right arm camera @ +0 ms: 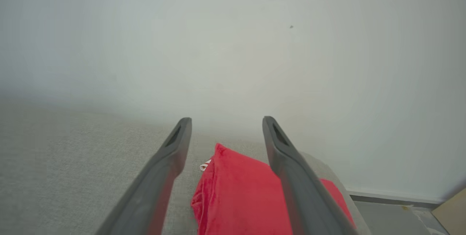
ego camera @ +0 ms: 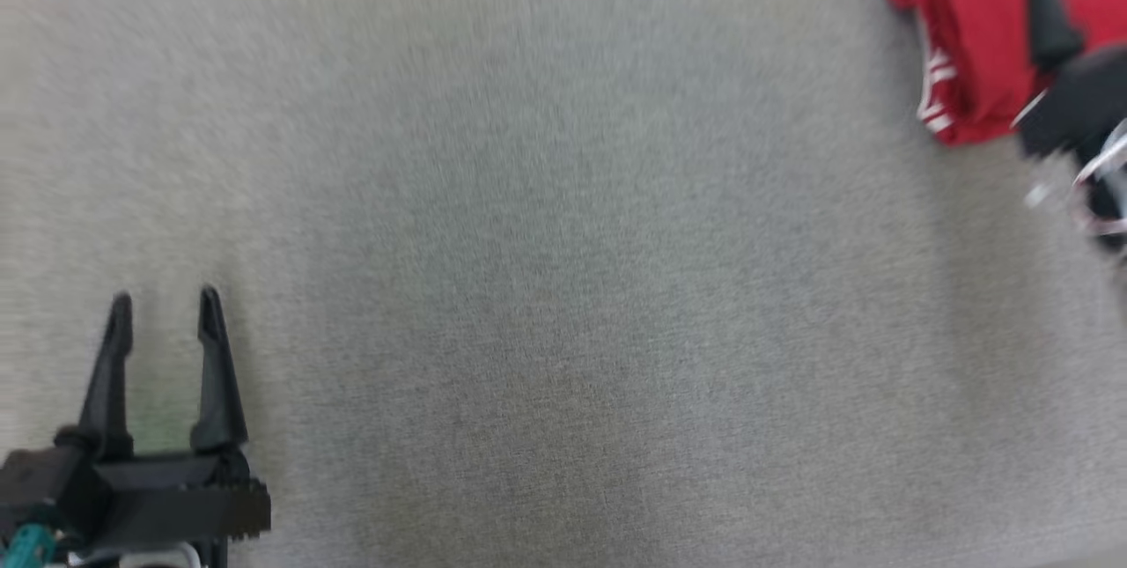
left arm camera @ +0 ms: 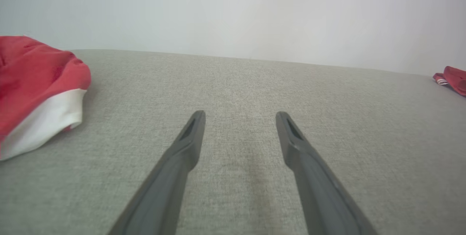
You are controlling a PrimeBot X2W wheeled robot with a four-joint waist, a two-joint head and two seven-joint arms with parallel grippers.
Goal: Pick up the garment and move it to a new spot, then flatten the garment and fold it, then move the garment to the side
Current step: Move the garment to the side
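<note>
Left gripper (ego camera: 165, 297), lower left of the head view, its two dark fingers parted and empty, poised over bare grey fabric surface (ego camera: 563, 286); the left wrist view confirms the gap between the fingers, with nothing held. Garment (ego camera: 968, 31), red with white stripes along one edge, lies folded at the upper right of the head view, well apart from the left gripper; in the left wrist view it appears as a small red fold at the far right margin. Right gripper (right arm camera: 226, 120) stands above the garment with its fingers spread, the red cloth showing between and beneath them near the edge of the surface; whether the fingers touch the cloth cannot be told, the head view being blurred there. A red cloth with a white band (left arm camera: 36, 78), possibly a separate item, rests at the left of the left wrist view; pale wall (left arm camera: 233, 9) behind; floor (right arm camera: 393, 220) beyond the surface edge.
</note>
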